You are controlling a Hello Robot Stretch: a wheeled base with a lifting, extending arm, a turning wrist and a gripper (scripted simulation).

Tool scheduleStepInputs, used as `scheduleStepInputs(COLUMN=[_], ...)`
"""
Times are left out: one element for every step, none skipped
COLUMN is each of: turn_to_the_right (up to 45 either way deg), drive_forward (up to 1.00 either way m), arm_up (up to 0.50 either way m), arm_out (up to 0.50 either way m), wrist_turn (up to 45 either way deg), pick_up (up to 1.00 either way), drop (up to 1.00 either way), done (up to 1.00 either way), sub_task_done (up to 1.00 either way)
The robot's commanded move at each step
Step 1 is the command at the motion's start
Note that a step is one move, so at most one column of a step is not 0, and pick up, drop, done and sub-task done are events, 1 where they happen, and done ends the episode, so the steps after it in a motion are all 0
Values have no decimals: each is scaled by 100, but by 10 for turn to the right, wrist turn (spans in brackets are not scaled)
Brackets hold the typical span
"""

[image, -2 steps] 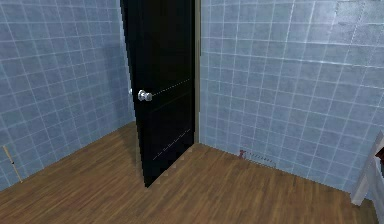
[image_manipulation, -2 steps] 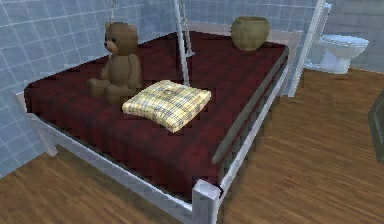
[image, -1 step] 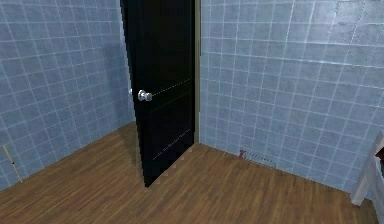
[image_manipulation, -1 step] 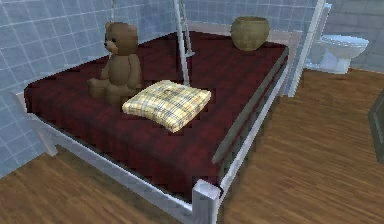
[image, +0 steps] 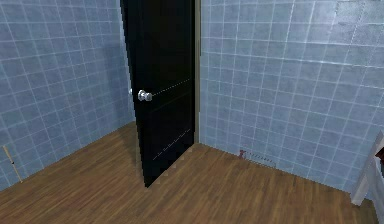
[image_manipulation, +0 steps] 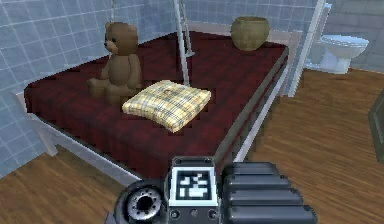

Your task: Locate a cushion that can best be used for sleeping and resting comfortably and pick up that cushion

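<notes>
A yellow checked cushion point(image_manipulation: 168, 103) lies flat on a bed point(image_manipulation: 70, 110) with a dark red plaid cover, near the bed's middle in the arm side view. A brown teddy bear point(image_manipulation: 118, 62) sits just behind it to the left. At the bottom edge shows the arm's end: a white square with black marks point(image_manipulation: 196, 187) and, right of it, the gripper's dark body point(image_manipulation: 140, 207). I can't make out its fingers, so I cannot tell whether it holds anything. The cushion lies farther up the picture than the gripper.
A tan round basket point(image_manipulation: 250, 32) stands at the bed's far end, and a thin pale pole point(image_manipulation: 183, 40) rises behind the cushion. A white toilet point(image_manipulation: 342, 48) stands at top right. In the forward view a black door point(image: 160, 85) stands between blue tiled walls over wooden floor point(image: 200, 195).
</notes>
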Motion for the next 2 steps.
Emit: scheduleStepInputs(turn_to_the_right=[0,0], drive_forward=[0,0], arm_up=[0,0], arm_out=[46,0], wrist_turn=[0,450], pick_up=[0,0], drop=[0,0], done=[0,0], sub_task_done=[0,0])
